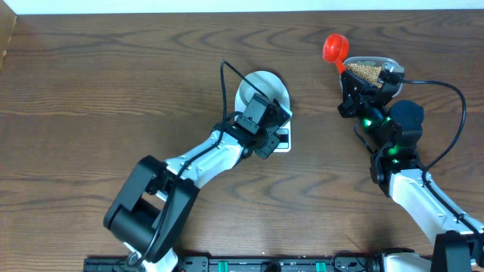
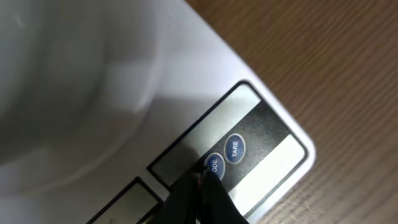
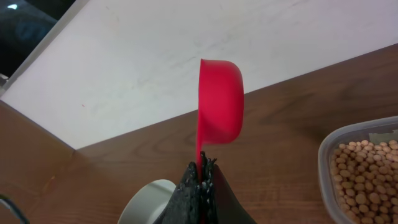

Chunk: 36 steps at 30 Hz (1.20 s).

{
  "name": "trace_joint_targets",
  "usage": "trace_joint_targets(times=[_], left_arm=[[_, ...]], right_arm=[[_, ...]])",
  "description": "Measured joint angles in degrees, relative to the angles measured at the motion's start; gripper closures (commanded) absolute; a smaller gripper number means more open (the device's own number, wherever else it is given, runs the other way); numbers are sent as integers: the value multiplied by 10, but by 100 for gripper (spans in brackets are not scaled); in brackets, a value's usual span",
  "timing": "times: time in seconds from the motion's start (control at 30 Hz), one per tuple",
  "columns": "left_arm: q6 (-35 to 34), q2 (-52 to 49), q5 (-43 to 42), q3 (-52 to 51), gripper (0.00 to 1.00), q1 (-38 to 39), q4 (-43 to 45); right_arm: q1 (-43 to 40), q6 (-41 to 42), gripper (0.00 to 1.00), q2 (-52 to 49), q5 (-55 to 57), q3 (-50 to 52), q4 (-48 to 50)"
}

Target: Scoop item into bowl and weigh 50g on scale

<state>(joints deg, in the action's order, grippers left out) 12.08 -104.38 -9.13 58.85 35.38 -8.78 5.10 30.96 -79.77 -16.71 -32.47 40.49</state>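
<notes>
1 bowl (image 1: 261,88) on 1 scale (image 1: 285,140), 1 scoop (image 1: 334,47), 1 tub (image 1: 383,61) of beans (image 1: 364,72)

Wooden table (image 1: 113,75) with scale (image 1: 285,143) and tub (image 1: 380,60)

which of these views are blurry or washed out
left wrist: bowl is a washed-out white blur, scale button lettering readable; right wrist: red scoop and beans fairly sharp, right hand dark and soft up close; overhead: evenly lit, sharp, no strong glare
</notes>
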Motion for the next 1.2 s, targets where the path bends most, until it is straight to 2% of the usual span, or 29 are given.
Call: trace_joint_targets(times=[1.2], left_arm=[[2, -9, 1, 0, 93, 0, 3]], right_arm=[[0, 0, 99, 0, 0, 0, -6]])
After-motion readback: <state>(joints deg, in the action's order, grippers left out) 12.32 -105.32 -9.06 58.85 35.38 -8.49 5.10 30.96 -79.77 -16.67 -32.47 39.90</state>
